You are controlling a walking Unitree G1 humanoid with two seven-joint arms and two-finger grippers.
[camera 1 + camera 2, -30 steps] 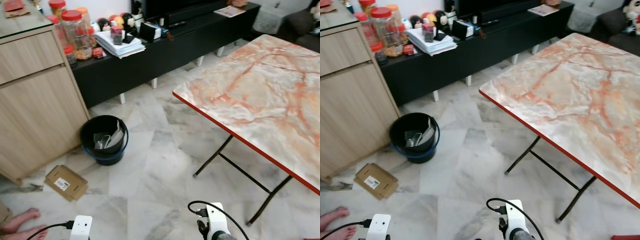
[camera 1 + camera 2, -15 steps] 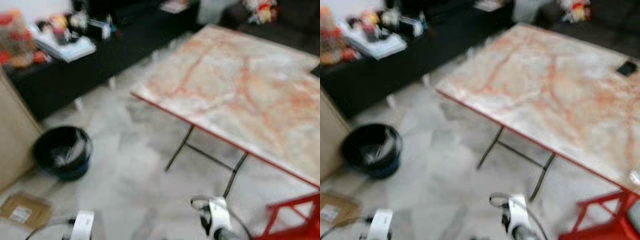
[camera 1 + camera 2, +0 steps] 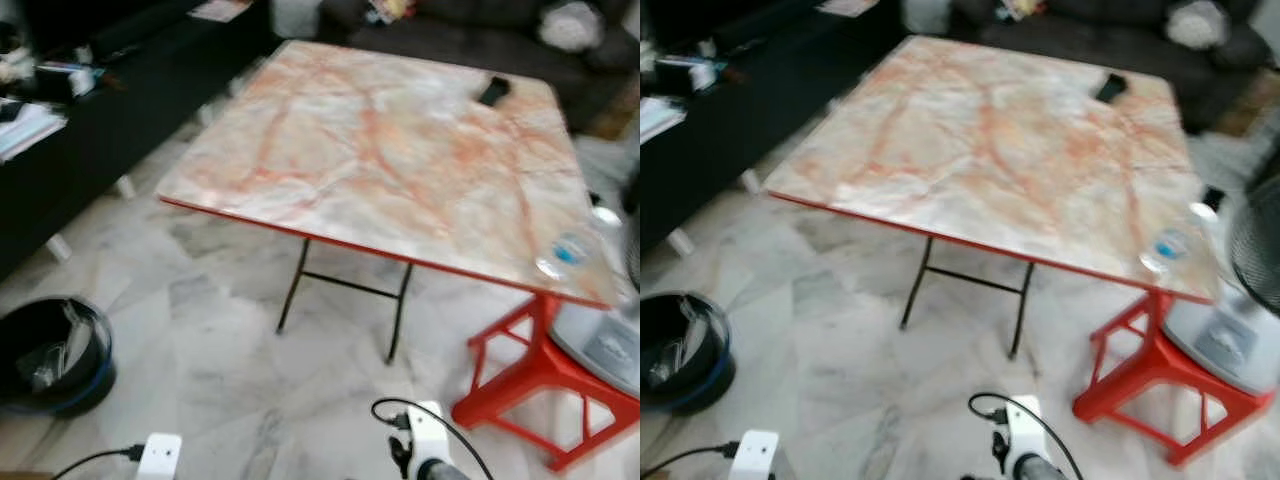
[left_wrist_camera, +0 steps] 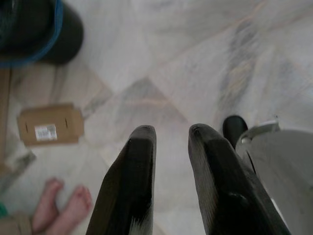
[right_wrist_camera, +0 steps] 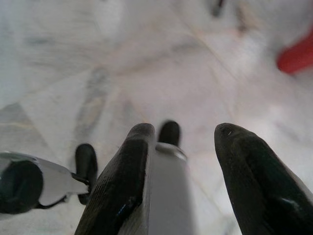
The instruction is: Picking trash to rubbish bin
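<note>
Bin (image 3: 50, 355), likely bottle (image 3: 570, 250) (blurred), table (image 3: 370, 150)

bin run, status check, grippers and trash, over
Left gripper and right gripper open, empty, low over floor. Bin at left; flat carton lies near it. Bottle on table corner. Table legs ahead.

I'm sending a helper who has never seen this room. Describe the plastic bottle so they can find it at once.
Start at the marble-patterned folding table with the red rim. The bottle lies at its corner above the red stool. It is clear with a blue label, unlike the dark flat object at the far edge.
</note>
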